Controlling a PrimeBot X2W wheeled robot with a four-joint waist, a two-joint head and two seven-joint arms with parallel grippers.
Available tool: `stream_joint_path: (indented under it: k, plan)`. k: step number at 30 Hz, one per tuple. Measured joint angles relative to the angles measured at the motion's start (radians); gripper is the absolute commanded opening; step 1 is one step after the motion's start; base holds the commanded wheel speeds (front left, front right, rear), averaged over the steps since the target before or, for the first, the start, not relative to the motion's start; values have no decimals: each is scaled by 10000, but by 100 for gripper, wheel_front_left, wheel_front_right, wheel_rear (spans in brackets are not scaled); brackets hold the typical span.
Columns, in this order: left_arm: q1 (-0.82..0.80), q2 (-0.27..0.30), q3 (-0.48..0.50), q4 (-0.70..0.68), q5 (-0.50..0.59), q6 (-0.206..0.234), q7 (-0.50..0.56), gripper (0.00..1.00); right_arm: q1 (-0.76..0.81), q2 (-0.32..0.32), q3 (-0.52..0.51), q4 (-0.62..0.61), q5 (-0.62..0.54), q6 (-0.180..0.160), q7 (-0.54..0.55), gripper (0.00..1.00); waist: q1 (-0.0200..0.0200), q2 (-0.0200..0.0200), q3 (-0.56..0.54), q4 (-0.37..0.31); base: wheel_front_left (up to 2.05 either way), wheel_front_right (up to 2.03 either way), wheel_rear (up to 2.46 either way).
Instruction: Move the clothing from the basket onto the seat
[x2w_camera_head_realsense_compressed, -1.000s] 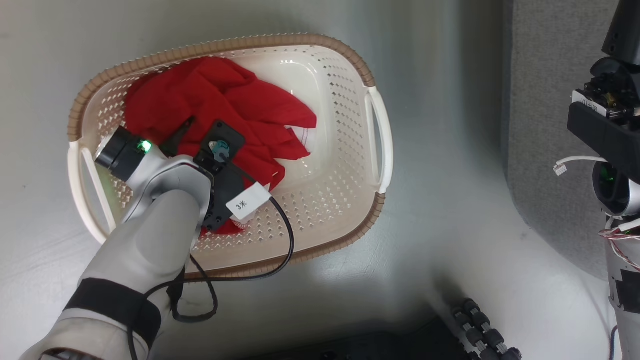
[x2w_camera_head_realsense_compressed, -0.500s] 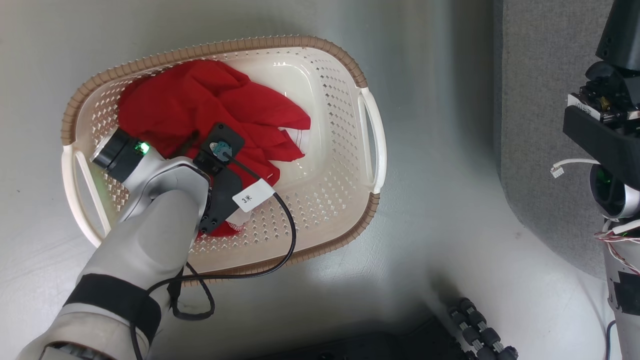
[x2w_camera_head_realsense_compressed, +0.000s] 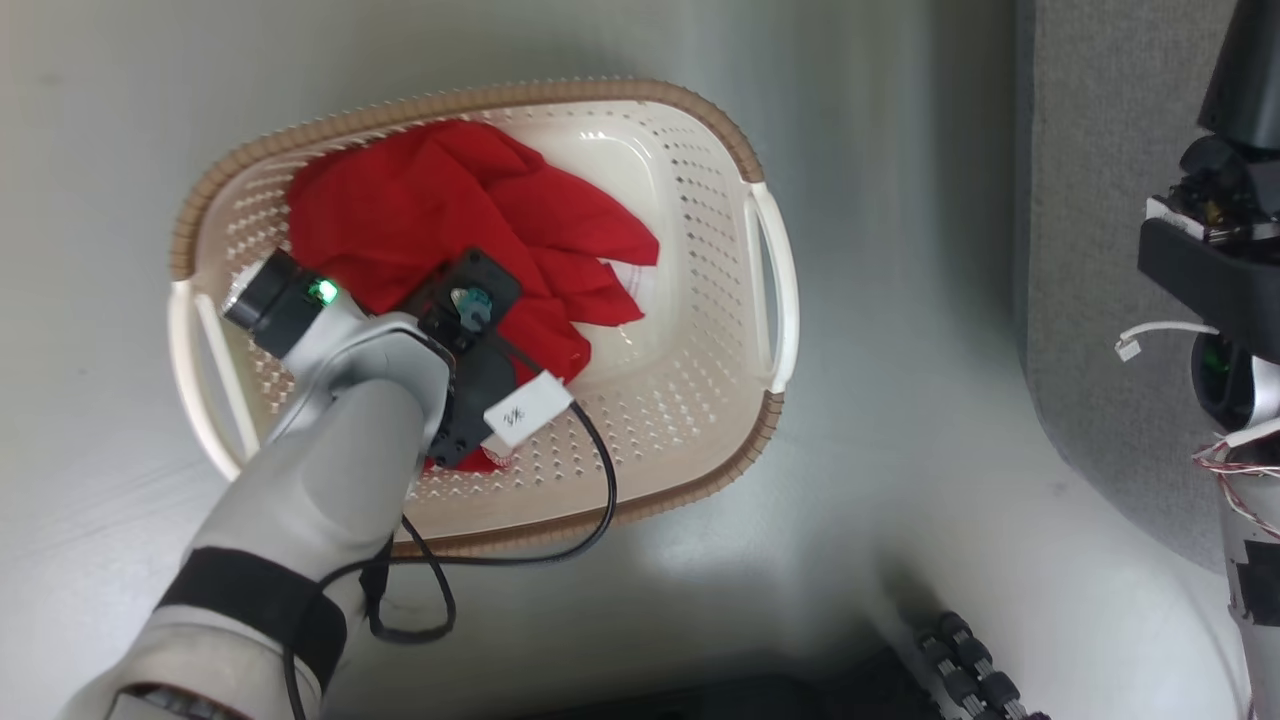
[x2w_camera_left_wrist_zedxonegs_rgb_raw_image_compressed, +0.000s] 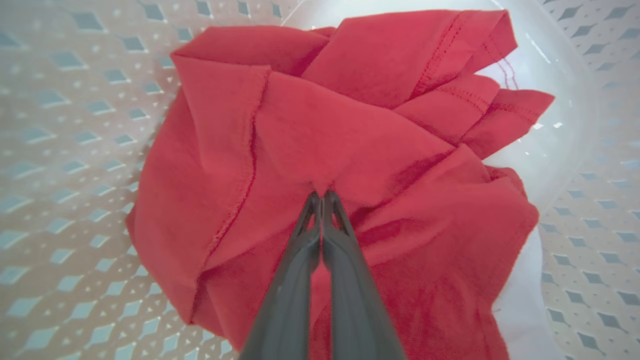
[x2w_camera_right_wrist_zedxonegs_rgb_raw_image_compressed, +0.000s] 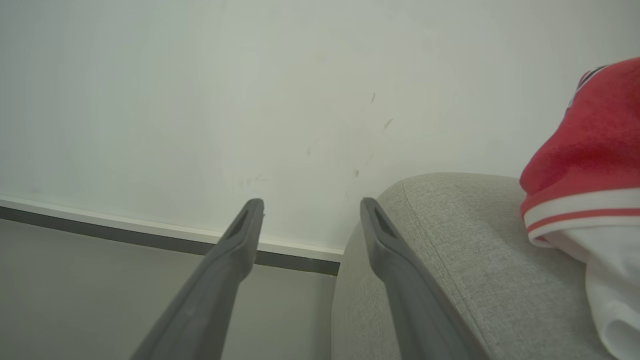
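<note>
Here left gripper (x2w_camera_left_wrist_zedxonegs_rgb_raw_image_compressed: 320, 197) is pinching red clothing (x2w_camera_left_wrist_zedxonegs_rgb_raw_image_compressed: 360, 125) inside basket (x2w_camera_head_realsense_compressed: 785, 270), right gripper (x2w_camera_right_wrist_zedxonegs_rgb_raw_image_compressed: 307, 207) is hanging spread open beside seat (x2w_camera_right_wrist_zedxonegs_rgb_raw_image_compressed: 450, 240).

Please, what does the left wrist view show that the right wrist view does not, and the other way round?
Left wrist view: the left gripper shut, pinching a crumpled bright red garment inside the cream-white perforated plastic basket. Right wrist view: the right gripper open and empty, the grey fabric sofa carrying a second red garment with white striped trim, and a white wall. Shared: bright red clothing and two dark fingers rising from the bottom edge.
</note>
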Motion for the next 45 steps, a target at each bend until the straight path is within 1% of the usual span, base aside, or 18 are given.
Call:
stream_joint_path:
  k: [8,9,16,18,24,26,31,36,45]
  plan:
    - [745,-52,50,-224,-334,-180,-997,0,366,-12,-29,727,96,88,-90,100,0,0,-675,393,0,0,0]
    - [840,-54,56,-268,-422,-257,-1141,0,385,-8,-29,809,117,109,-90,100,0,0,-770,431,0,0,0]
    - [1661,-69,-6,-744,-761,-355,-2184,0,756,71,4,1461,245,134,-102,100,0,0,-1542,652,0,0,0]
    - [1919,-69,-65,-1064,-901,-441,-2290,0,802,153,69,1624,263,207,-104,100,0,0,-1787,699,0,0,0]
    - [2663,-69,-303,-2186,-1578,-441,-2416,0,1134,226,123,2153,370,293,-173,100,-1,-1,-2549,800,0,0,0]
    - [2898,-67,-309,-2539,-1946,-441,-2462,0,1275,249,127,2322,453,299,-174,100,-1,-1,-2810,829,0,0,0]
    - [3301,-65,-268,-3248,-2451,-437,-2472,0,1663,259,100,2729,546,380,-174,100,-1,-1,-3461,914,0,0,0]
    - [3462,-63,-40,-3898,-2681,-445,-2472,0,1999,261,-8,2999,617,384,-174,100,0,-1,-4112,1039,0,0,0]
    - [3767,-59,552,-5358,-3022,-608,-2472,0,2581,263,-188,3438,709,481,-174,100,-1,-1,-5281,1349,0,0,0]
